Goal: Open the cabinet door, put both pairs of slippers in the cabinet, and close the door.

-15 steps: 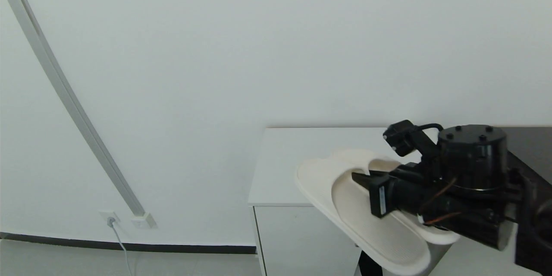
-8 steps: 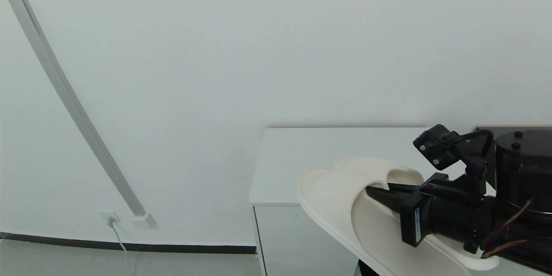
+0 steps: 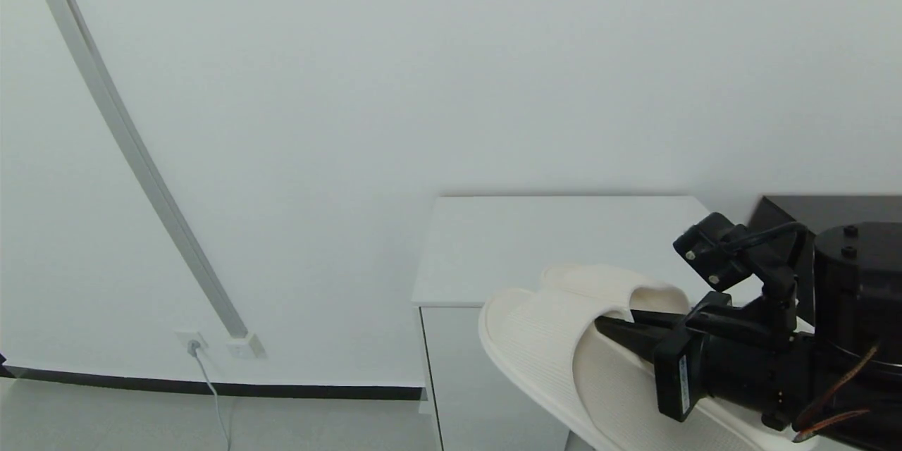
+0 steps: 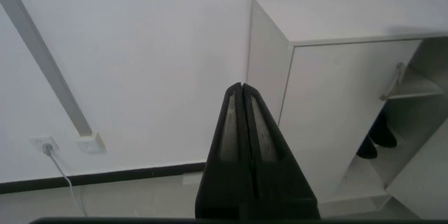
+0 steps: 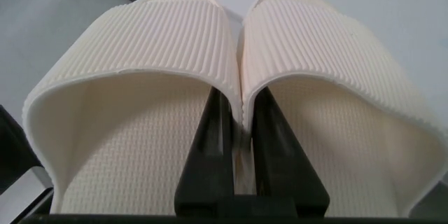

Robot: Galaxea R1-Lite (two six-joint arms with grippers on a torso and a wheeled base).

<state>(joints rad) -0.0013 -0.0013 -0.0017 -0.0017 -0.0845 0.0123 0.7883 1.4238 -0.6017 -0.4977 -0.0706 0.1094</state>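
A pair of cream slippers (image 3: 546,349) hangs tilted in front of the white cabinet (image 3: 550,246), toes toward the left. My right gripper (image 3: 616,328) is shut on the pair; in the right wrist view its fingers (image 5: 210,133) pinch the two inner strap edges of the slippers (image 5: 315,63) together. My left gripper (image 4: 242,89) is shut with nothing in it, held in the air facing the cabinet (image 4: 329,119). The cabinet's right half stands open there, showing shelves and a dark pair of shoes (image 4: 378,140) inside. A bar handle (image 4: 395,84) is fixed on the shut left door.
A grey wall conduit (image 3: 134,148) runs down to a socket with a cable (image 3: 192,347) left of the cabinet. A black block (image 3: 824,206) sits at the cabinet's right. Bare floor (image 3: 211,423) lies to the left.
My right gripper has drawn back to the right, carrying the slippers with it. The head view has also shifted slightly.
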